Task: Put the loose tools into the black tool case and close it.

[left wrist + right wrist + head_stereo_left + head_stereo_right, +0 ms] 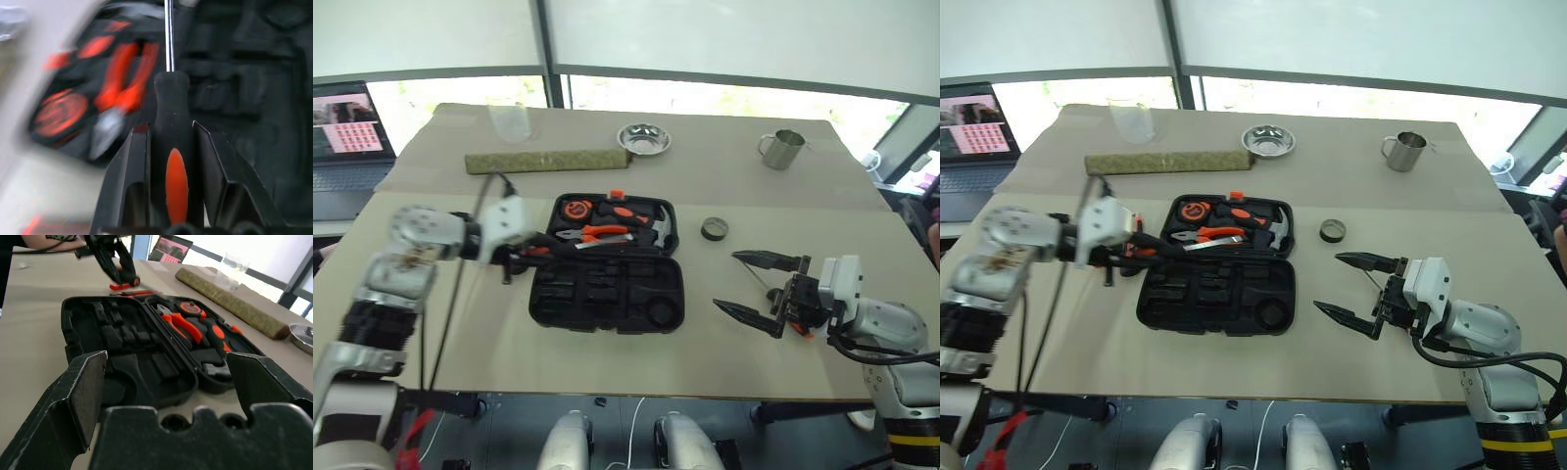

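— While you check the feeds, tell me what the left gripper (171,142) has.

— I see it clamped on a screwdriver (172,137): both black fingers press the sides of the orange-black handle, and the steel shaft runs straight out ahead of them. From the head camera I place that hand just beside the left edge of the black tool case (607,284), above the table (803,372).

— And the case itself?

— It lies open and flat in the middle of the table. The far half holds the pliers (592,233), the hammer (658,224) and the round tape measure (578,208); the near half shows bare moulded slots.

— Your right side?

— I have the right gripper (749,284) spread wide and holding nothing, pointing toward the case from its right, well apart from it. The small dark tape roll (715,228) sits on the table between that hand and the case's far right corner.

— Anything else loose?

— In the right wrist view I make out an orange-black tool (122,285) lying on the table beyond the case, under the left arm; which tool it is, I cannot tell.
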`<state>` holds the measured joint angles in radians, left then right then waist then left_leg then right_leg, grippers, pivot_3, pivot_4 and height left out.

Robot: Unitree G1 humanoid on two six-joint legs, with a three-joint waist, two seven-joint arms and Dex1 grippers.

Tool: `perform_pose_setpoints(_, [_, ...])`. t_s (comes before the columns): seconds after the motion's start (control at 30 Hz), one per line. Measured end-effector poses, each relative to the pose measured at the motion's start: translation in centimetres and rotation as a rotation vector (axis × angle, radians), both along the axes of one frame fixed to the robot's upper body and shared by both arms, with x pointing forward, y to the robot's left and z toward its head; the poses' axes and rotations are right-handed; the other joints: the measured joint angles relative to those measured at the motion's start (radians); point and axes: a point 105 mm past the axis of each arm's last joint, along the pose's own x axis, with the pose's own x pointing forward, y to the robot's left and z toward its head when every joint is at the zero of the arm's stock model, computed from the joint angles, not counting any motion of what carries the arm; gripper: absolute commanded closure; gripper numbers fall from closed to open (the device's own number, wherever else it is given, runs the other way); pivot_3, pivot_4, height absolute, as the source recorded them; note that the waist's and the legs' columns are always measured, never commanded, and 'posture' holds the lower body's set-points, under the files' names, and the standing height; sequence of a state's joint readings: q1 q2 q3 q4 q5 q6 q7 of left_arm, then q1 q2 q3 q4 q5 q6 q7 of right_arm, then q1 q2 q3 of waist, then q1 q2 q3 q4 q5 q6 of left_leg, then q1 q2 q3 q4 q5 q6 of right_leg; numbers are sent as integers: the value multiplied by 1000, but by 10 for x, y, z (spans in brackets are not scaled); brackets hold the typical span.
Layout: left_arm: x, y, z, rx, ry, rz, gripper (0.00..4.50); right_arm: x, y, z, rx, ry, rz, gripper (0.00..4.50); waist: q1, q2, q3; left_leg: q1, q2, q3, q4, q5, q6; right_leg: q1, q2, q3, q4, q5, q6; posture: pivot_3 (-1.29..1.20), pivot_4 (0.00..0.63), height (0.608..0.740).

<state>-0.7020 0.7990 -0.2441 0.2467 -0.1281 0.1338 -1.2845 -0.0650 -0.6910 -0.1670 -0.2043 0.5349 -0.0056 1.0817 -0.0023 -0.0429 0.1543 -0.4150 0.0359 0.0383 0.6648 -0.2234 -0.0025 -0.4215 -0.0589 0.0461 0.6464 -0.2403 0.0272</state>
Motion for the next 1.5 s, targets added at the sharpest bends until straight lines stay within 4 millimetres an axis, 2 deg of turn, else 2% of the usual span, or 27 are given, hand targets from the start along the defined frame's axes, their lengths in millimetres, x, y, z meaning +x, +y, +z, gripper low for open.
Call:
perform_pose_setpoints(0.13, [13,-3,-11,100,-18,-10,3651,-1,0,0,-3,13,-5,0,-17,0,0,0,0,-1,0,-1,1,0,1,0,0,0,0,0,150,740])
perform_pose_setpoints(0.27, [16,0,-26,166,-6,-17,3651,-3,4,4,-3,2,-2,0,-11,0,0,-1,0,-1,1,-1,1,0,0,0,0,0,0,0,150,740])
perform_pose_setpoints(0.63, [22,-13,-29,199,-58,-69,3651,-3,5,6,8,21,-13,0,5,0,0,-1,0,-1,5,-1,1,1,-1,-1,1,0,1,0,150,740])
perform_pose_setpoints(0.67, [23,-14,-29,196,-62,-69,2639,-3,5,6,14,24,-11,0,7,0,0,-1,0,-1,6,-1,1,2,-1,-1,1,0,1,0,150,740])
perform_pose_setpoints(0.77, [25,-25,-25,146,-90,-72,1723,-4,8,8,24,29,-1,0,19,0,0,-2,-1,-2,8,-1,2,3,-1,-2,1,0,2,0,150,740])
perform_pose_setpoints(0.87, [28,-37,-12,5,-132,-45,1723,-8,12,10,24,25,17,0,19,0,0,-7,0,-4,13,-1,2,0,-1,-3,1,2,3,0,150,740])
perform_pose_setpoints(1.0, [23,-33,2,-134,-123,2,1723,-10,12,5,27,57,9,0,9,0,0,-7,0,-4,13,-2,4,0,-1,-2,1,2,3,0,150,740])
perform_pose_setpoints(1.1, [20,-27,-5,-187,-77,50,2461,-9,12,4,40,62,2,0,4,1,0,-6,0,-4,13,-2,4,0,0,-3,2,2,3,0,150,740])
perform_pose_setpoints(1.27, [21,-26,-25,-238,-25,140,4273,-8,17,4,70,60,7,0,8,1,0,-7,0,-5,14,-2,4,1,-1,-3,2,2,3,0,150,740])
perform_pose_setpoints(1.3, [21,-27,-27,-241,-21,148,4455,-8,17,4,71,59,8,0,11,1,0,-7,0,-5,14,-2,4,1,-1,-3,2,2,3,0,150,740])
perform_pose_setpoints(1.5, [23,-29,-36,-220,-20,184,4455,-7,17,4,77,61,5,0,13,1,-1,-6,-1,-4,14,-2,4,1,-1,-3,2,2,3,0,150,740])
